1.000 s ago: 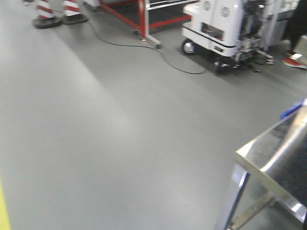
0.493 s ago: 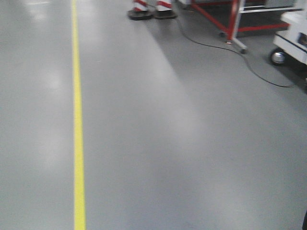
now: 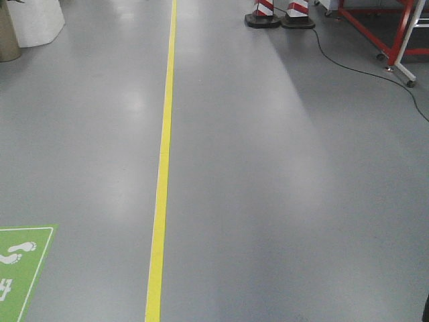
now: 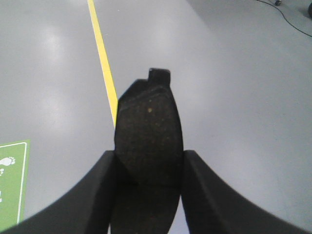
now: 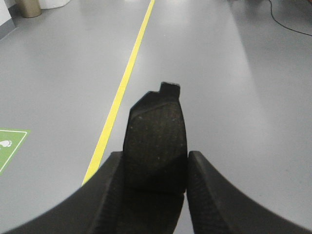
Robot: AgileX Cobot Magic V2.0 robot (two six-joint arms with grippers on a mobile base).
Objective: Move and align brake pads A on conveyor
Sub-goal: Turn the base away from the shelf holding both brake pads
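two brake pads (image 4: 147, 122) (image 5: 156, 127), one clamped per tool (image 4: 148, 155) (image 5: 155, 155)

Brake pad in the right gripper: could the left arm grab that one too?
Probably not. The left gripper is shut on its own brake pad, so its fingers have no room for the right gripper's pad.

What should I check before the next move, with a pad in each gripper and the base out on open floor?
1. The left gripper is shut on the left pad: ok.
2. The right gripper is shut on the right pad: ok.
3. The conveyor is in view: not ok, no view shows it.
4. The floor ahead is bare: ok, the cones stand far off.
5. The pads sit deep enough not to slip: cannot tell.
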